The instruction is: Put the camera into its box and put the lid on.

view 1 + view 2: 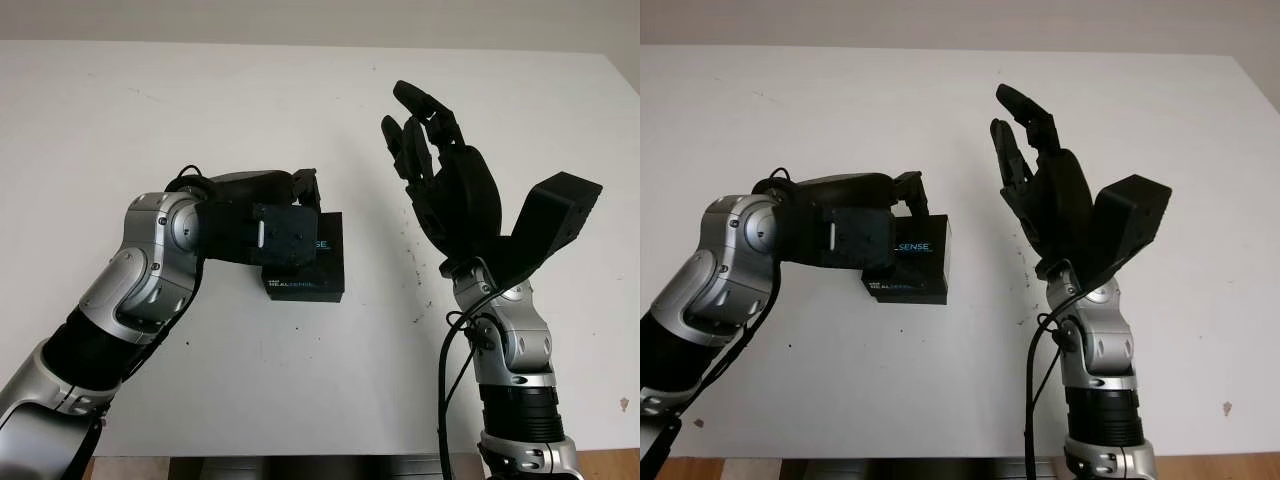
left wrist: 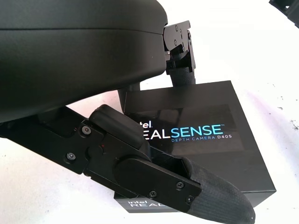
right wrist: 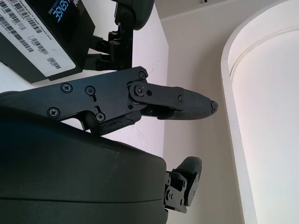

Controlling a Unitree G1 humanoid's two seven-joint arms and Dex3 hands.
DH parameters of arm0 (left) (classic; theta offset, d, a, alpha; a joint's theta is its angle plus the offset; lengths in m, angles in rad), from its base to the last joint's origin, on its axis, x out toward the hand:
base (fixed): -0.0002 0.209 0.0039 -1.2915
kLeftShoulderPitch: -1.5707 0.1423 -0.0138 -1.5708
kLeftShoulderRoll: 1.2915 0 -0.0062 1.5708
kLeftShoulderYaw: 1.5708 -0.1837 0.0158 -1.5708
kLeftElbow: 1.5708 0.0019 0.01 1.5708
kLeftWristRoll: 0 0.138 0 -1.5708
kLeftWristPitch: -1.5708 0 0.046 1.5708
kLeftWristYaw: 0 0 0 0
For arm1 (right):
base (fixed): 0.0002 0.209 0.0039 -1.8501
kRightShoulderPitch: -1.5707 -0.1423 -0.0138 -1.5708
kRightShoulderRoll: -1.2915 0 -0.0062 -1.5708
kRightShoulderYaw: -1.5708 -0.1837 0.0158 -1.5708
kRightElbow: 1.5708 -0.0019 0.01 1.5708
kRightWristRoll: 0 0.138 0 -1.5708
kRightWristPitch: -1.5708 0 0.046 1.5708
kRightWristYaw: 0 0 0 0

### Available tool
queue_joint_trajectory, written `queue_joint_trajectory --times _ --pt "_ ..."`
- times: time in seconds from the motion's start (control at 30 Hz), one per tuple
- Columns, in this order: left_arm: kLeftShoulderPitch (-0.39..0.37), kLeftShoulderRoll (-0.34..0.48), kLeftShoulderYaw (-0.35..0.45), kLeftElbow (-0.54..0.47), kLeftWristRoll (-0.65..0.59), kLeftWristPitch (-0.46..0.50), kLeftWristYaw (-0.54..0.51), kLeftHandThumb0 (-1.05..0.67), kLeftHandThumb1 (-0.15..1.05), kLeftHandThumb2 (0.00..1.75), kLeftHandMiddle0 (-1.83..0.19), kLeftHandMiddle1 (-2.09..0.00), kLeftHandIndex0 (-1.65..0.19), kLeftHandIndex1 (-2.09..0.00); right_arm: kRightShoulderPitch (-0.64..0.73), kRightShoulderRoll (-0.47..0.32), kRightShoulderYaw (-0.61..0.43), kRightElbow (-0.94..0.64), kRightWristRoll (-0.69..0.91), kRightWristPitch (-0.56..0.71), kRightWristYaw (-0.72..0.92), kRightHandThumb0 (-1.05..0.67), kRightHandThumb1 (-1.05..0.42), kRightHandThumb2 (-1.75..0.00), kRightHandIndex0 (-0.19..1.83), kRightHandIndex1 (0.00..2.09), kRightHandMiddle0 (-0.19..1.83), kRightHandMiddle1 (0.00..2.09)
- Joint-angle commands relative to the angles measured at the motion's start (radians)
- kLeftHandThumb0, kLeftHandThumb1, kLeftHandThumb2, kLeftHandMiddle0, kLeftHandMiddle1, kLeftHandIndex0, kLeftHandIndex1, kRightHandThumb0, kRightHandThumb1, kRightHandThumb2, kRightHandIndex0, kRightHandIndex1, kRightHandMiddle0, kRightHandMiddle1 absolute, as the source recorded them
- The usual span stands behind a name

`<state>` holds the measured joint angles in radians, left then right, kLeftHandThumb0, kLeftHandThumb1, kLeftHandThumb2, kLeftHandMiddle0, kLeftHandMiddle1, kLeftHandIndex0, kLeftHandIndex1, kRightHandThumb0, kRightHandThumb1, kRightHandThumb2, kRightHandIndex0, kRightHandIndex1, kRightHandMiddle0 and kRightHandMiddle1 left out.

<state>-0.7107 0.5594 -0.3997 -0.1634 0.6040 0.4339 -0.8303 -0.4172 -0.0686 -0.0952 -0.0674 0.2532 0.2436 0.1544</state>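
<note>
A black RealSense camera box (image 1: 322, 262) stands closed, lid on, in the middle of the white table (image 1: 300, 90). My left hand (image 1: 290, 232) reaches in from the left and straddles it. In the left wrist view its thumb (image 2: 187, 186) lies along the near edge of the box (image 2: 201, 135) and a finger (image 2: 180, 56) stands at the far edge, so it grips the box. The camera itself is hidden. My right hand (image 1: 425, 135) is raised off the table to the right of the box, open and holding nothing.
Around the box the white table is bare apart from small dark specks (image 1: 415, 265) between the box and my right arm. A table edge (image 1: 300, 440) runs along the front, and the far edge meets a pale wall (image 1: 300, 20).
</note>
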Motion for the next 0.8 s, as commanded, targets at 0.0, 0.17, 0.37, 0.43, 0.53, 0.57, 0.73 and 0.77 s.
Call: queue_joint_trajectory --times 0.0,0.17,0.37,0.43,0.53,0.57,0.73,0.77 --pt "0.018 0.000 -0.022 0.000 -0.005 -0.033 -0.011 -0.22 1.05 0.19 -0.31 -2.09 -0.05 -1.86 0.008 0.001 -0.001 -0.002 0.001 -0.006 0.000 -0.62 -1.05 -0.47 0.15 0.06 -0.19 0.84" --pt "0.007 0.038 -0.060 0.004 0.054 -0.093 -0.041 -0.40 1.05 0.22 0.10 -1.97 0.16 -1.70 0.007 -0.002 0.000 0.000 -0.002 -0.007 0.001 -0.62 -1.05 -0.47 0.15 0.06 -0.19 0.83" --pt "-0.010 0.028 -0.094 -0.050 0.184 -0.046 -0.141 -0.59 1.05 0.37 0.19 -0.09 0.19 -0.08 0.008 -0.002 -0.001 -0.002 0.000 -0.006 0.002 -0.62 -1.05 -0.47 0.15 0.06 -0.19 0.82" --pt "-0.007 0.016 -0.090 -0.053 0.195 -0.030 -0.156 -0.60 1.05 0.38 0.19 -0.02 0.19 -0.02 0.008 -0.002 0.001 -0.002 -0.003 -0.008 0.001 -0.63 -1.05 -0.47 0.15 0.06 -0.19 0.83" --pt "0.002 -0.005 -0.077 -0.057 0.193 0.008 -0.166 -0.59 1.05 0.37 0.19 0.00 0.19 0.00 0.008 0.000 0.002 -0.002 -0.003 -0.007 0.000 -0.62 -1.05 -0.47 0.16 0.06 -0.19 0.84" --pt "0.005 -0.007 -0.075 -0.059 0.191 0.012 -0.166 -0.59 1.05 0.37 0.19 0.00 0.19 0.00 0.008 0.001 0.002 -0.002 -0.003 -0.006 -0.001 -0.63 -1.05 -0.47 0.16 0.06 -0.19 0.84" --pt "0.015 -0.015 -0.067 -0.066 0.187 0.028 -0.163 -0.59 1.05 0.35 0.19 0.00 0.19 0.00 0.009 0.003 0.000 -0.004 0.002 -0.003 -0.003 -0.62 -1.05 -0.47 0.16 0.06 -0.19 0.85" --pt "0.016 -0.015 -0.066 -0.068 0.186 0.028 -0.165 -0.59 1.05 0.35 0.19 0.00 0.19 0.00 0.009 0.003 0.001 -0.002 0.002 -0.006 -0.002 -0.62 -1.05 -0.47 0.16 0.06 -0.19 0.85"
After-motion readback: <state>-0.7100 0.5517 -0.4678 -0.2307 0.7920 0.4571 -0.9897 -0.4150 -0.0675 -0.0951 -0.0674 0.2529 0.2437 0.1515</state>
